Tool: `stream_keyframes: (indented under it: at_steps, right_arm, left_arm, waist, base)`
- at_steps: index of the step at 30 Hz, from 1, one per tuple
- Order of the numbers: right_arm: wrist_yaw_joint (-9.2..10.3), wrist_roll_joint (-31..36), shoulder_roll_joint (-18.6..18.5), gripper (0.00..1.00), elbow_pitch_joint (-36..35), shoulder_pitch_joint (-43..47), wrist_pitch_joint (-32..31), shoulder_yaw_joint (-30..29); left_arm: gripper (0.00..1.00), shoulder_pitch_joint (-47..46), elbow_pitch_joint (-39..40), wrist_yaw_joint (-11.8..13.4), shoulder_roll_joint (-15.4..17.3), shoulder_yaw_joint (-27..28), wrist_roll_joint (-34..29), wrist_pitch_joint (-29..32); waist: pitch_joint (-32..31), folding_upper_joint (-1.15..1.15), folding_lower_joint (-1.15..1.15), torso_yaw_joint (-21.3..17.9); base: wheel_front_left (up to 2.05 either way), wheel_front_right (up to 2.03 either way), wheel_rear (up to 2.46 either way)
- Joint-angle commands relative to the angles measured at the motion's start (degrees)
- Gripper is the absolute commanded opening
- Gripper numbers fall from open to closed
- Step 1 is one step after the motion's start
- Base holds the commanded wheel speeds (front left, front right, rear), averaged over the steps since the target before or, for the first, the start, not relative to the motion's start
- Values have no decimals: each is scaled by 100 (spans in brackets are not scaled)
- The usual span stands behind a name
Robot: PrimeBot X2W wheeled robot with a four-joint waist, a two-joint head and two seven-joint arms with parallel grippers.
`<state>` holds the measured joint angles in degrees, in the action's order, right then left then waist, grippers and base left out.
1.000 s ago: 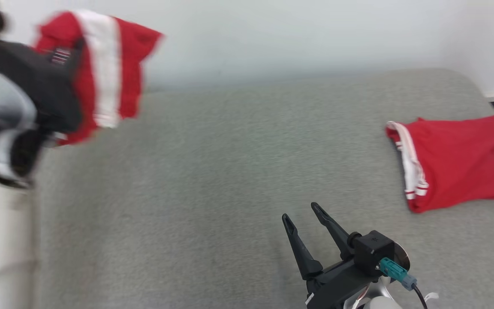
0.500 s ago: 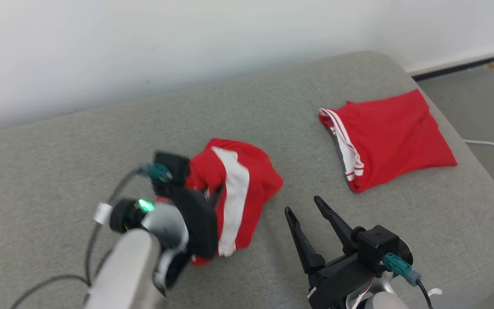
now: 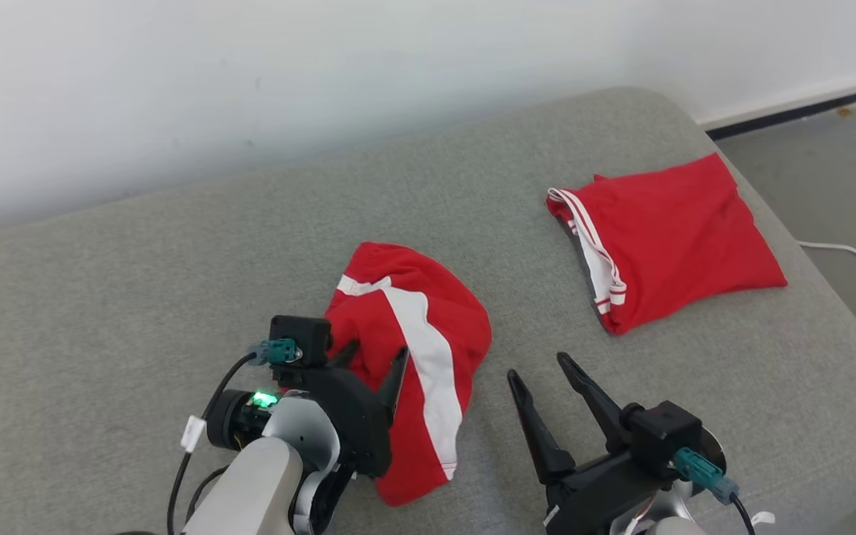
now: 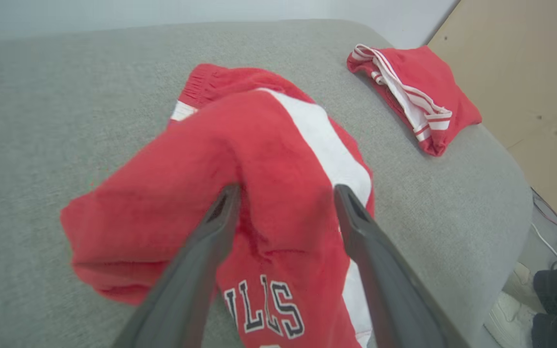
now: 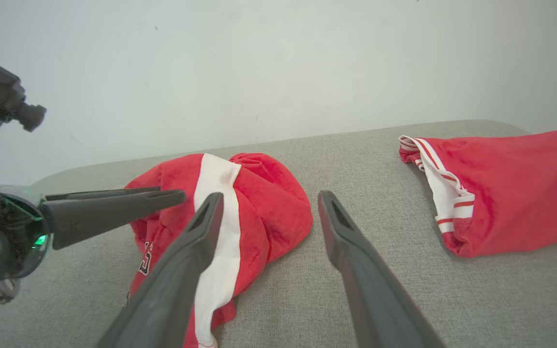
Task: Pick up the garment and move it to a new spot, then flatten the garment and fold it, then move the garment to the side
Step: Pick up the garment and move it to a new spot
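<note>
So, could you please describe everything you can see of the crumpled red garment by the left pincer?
The crumpled red garment looks like soft knit shorts, with a broad white stripe and dark white-edged letters reading LLS. It lies bunched, not flattened, on the grey cushion. The left pincer stands open, fingers astride a raised fold; contact is unclear.

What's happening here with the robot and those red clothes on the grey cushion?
A two-armed robot is working on a crumpled red garment with a white stripe, lying in a heap on the grey cushion. Its left gripper sits open right at the heap, fingers spread with fabric bunched between them, not clamped. The right gripper is open and empty beside it. A second red garment lies folded off to the right.
</note>
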<state>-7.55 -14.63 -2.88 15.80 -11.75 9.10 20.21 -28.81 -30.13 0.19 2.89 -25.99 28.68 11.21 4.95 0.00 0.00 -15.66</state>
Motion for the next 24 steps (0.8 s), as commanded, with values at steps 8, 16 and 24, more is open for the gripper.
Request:
stream_keyframes:
  at_steps: [8, 16, 24]
  right_arm:
    - [15, 160, -1, 100, -110, 381, -76, -430]
    - [15, 296, -5, 100, -252, 633, -185, -830]
    - [15, 371, -37, 100, -308, 730, -229, -1073]
  left_arm:
    - [100, 435, 640, 452, 199, 437, -36, -1261]
    - [100, 1221, 1265, 584, 611, 1042, 69, -2348]
    - [100, 2038, 1844, 745, 922, 1497, -167, -2621]
  waist:
    - [-635, 0, 0, 751]
    - [-875, 0, 0, 1148]
    - [-978, 0, 0, 1367]
  base:
    - [0, 0, 0]
    - [0, 0, 0]
    - [0, 0, 0]
